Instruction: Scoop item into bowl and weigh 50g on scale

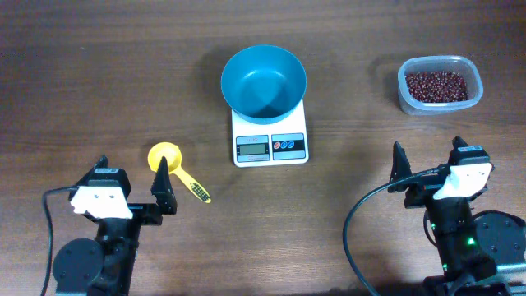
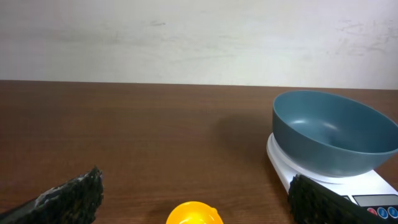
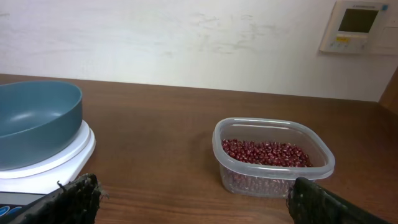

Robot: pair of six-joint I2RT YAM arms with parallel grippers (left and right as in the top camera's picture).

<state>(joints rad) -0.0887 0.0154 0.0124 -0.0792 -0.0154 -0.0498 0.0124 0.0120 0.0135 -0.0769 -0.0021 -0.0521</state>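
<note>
The teal bowl (image 1: pixel 264 80) sits on the white scale (image 1: pixel 269 141) mid-worktop (image 1: pixel 82 74), with open wood to its left and right. The beans (image 1: pixel 442 85) lie in a clear tub (image 1: pixel 407 97) at the far right. Both the left gripper (image 1: pixel 133 162) and right gripper (image 1: pixel 428 148) have jaws spread wide, empty. Overhead shows the yellow scoop (image 1: pixel 167 158) whole, just beside the left jaws; the left wrist view catches only its rim. Only the right wrist view shows a wall panel (image 3: pixel 359 25).

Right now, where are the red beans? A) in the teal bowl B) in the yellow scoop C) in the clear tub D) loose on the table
C: the beans fill the clear tub; the teal bowl on the scale holds nothing.
</note>
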